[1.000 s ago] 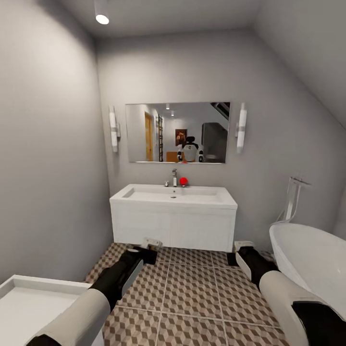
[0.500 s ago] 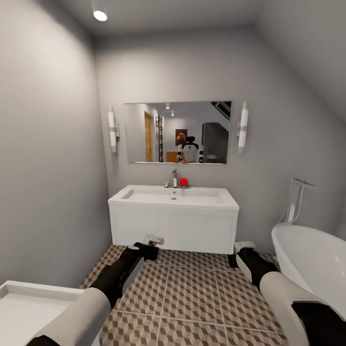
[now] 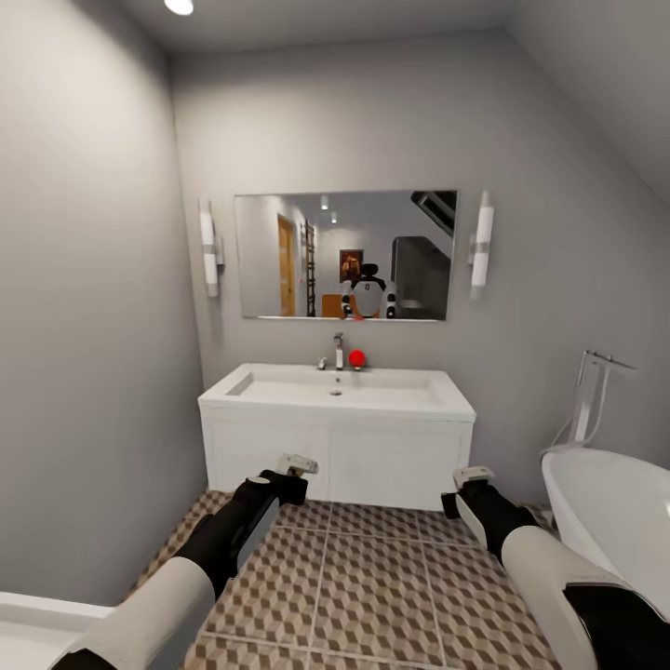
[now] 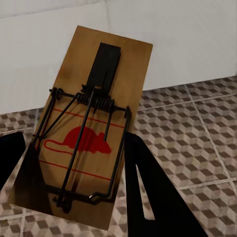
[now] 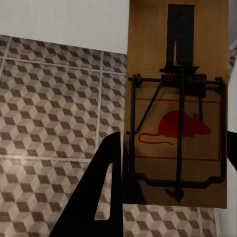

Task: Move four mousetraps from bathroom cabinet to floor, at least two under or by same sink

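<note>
Robot faces the bathroom sink (image 3: 337, 388), a wide white basin w/ chrome tap (image 3: 338, 351) and a small red ball (image 3: 356, 357) beside the tap, all on a white vanity unit (image 3: 335, 456) against the grey back wall. Mirror (image 3: 345, 255) above it, w/ a tube wall light (image 3: 209, 247) on one side & another (image 3: 481, 245) on the other; robot's own reflection shows in the glass. White oval bathtub (image 3: 614, 521) at right w/ a chrome floor-standing tap (image 3: 592, 395) behind it. Corner of a white fixture at lower left, can't tell what.

Both arms reach fwd over the bathroom floor (image 3: 372, 582), cube-pattern tiles in brown/beige/white.

Left gripper (image 4: 74, 163): black fingers (image 4: 148, 192) clamped on either long edge of a mousetrap (image 4: 91, 123), tan wood board, dark wire spring & bar, red mouse print. It sits tilted in the grip, held above the tiles, its far end over the vanity front. In head view the left gripper (image 3: 296, 465) is low, in front of the vanity's left half.

Right gripper (image 5: 173, 163): closed on a second mousetrap (image 5: 177, 98), same make, held straight along the fingers (image 5: 101, 192), also clear of the floor. In head view the right gripper (image 3: 472, 479) is near the vanity's right corner, between vanity and tub.
</note>
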Controlling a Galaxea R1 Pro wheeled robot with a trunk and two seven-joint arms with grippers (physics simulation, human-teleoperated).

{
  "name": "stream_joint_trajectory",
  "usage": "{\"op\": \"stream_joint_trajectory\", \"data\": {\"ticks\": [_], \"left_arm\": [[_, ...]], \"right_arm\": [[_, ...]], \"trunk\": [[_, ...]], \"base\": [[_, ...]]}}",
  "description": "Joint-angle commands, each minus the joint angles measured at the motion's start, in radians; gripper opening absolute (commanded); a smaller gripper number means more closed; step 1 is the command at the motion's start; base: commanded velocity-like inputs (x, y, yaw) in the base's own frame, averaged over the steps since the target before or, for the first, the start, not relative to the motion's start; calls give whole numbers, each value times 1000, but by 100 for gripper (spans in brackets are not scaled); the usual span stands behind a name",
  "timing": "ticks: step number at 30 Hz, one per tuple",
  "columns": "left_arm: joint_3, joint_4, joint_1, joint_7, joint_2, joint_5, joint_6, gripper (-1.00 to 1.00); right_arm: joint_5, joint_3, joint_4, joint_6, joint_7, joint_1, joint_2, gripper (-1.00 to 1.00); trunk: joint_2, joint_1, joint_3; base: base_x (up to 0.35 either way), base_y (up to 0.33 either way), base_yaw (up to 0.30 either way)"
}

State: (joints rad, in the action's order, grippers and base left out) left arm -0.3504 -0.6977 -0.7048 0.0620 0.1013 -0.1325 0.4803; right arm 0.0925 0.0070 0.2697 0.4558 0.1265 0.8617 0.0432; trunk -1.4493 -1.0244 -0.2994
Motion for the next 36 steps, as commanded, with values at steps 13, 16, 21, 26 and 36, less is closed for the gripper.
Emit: {"op": "stream_joint_trajectory", "data": {"ticks": [13,16,21,26,36], "left_arm": [[1,72,-1,6,2,-26,-10,-100],[3,167,-1,4,4,-64,-53,-100],[25,240,-1,2,-4,-122,-78,-100],[34,275,-1,1,-3,-140,-85,-100],[42,328,-1,-1,0,-145,-94,-100]], "right_arm": [[-6,0,-41,-8,7,0,-7,-100],[-8,-1,-139,-91,7,0,-23,-100],[-8,-2,-259,-253,16,-1,-31,-100],[-6,-1,-291,-306,20,-2,-34,-100],[-6,-2,-302,-328,21,-3,-53,-100]], "trunk": [[-1,-1,-1],[-1,-1,-1],[-1,-1,-1],[-1,-1,-1],[-1,-1,-1]], "base": [[181,0,0],[5,0,0],[1,0,0],[0,0,0],[0,0,0]]}}
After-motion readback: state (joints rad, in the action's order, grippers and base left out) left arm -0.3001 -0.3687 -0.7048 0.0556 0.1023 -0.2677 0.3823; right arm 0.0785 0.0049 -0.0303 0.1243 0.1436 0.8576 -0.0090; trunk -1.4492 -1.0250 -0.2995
